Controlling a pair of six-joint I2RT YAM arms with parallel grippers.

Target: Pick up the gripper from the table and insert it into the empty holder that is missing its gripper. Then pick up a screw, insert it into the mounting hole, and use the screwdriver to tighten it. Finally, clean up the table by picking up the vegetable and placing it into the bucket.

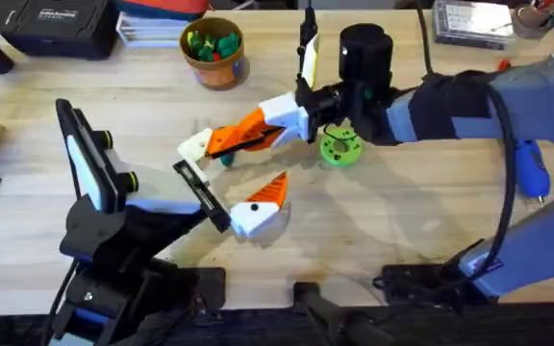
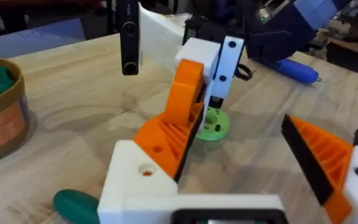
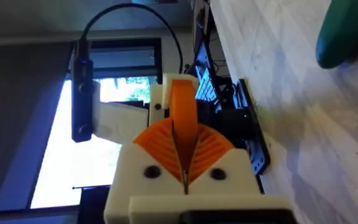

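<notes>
The right gripper (image 1: pixel 221 141) clamps the small white plastic gripper with orange ribbed wedge (image 3: pixel 182 112); the dark green oblong toy cucumber (image 1: pixel 225 160) lies just beneath. The left gripper (image 1: pixel 258 205) gapes released nearby.

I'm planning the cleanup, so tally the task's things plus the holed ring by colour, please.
Green: 2, the vegetable and the ring
Blue: 1, the screwdriver
Orange-tan: 1, the bucket
White and orange: 1, the gripper, clamped in the right gripper
Total: 5
</notes>
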